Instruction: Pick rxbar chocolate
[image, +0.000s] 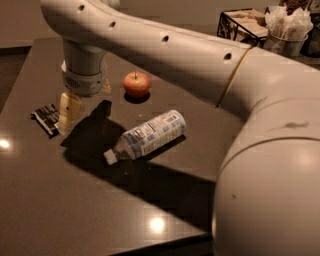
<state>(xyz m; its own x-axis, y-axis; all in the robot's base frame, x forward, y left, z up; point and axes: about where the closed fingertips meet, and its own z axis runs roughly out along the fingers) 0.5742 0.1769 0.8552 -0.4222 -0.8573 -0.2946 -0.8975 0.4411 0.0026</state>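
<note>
One rxbar chocolate (45, 116) lies, seemingly, beside the jaws.

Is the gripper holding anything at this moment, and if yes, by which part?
Nothing seems held. The gripper hangs close beside the chocolate bar, which lies flat on the table.

gripper (67, 116) hangs just beside the rxbar chocolate (45, 116); apple (137, 84) and bottle (150, 135) lie well apart from both.

**Head count: one of each**

One gripper (67, 116), left of frame, right beside the one black snack bar (45, 117). One red apple (136, 84), one clear bottle (148, 135), one dark table (60, 210). Upper right: one wire basket (235, 22), one cup (285, 44) of napkins.
</note>
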